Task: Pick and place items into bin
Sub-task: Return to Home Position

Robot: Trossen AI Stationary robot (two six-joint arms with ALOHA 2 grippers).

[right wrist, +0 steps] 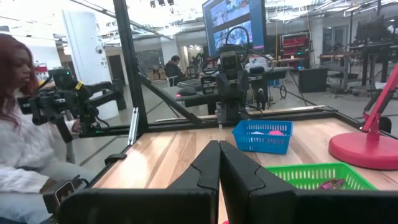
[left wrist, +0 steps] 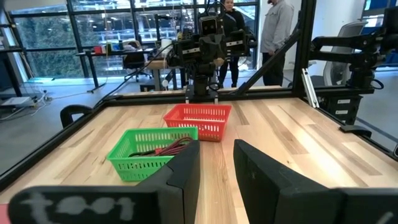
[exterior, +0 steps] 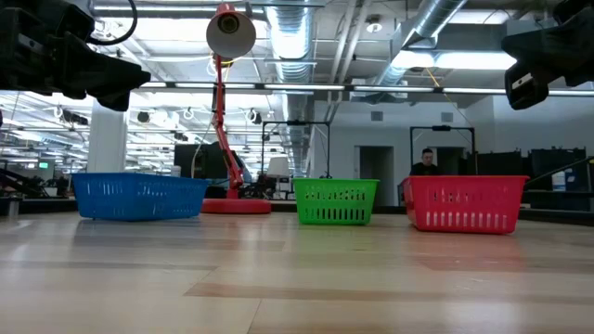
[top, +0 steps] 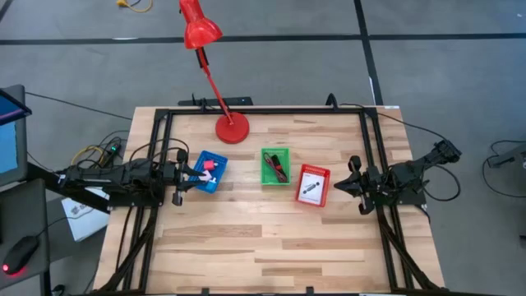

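Three small bins stand in a row on the wooden table: a blue bin (top: 210, 172), a green bin (top: 276, 166) and a red bin (top: 312, 185). The blue bin holds a pink cube (top: 208, 164) and something white. The green bin holds a dark red cable (left wrist: 166, 149). The red bin holds a white card with a black mark (top: 311, 187). My left gripper (top: 186, 177) hangs above the blue bin's left edge, open and empty (left wrist: 216, 165). My right gripper (top: 345, 186) hangs right of the red bin, shut and empty (right wrist: 219, 158).
A red desk lamp stands with its base (top: 233, 129) at the table's far edge, behind the blue and green bins. A black frame (top: 263, 109) runs round the table. People stand beyond the table (left wrist: 277, 25), and one sits close by (right wrist: 18, 124).
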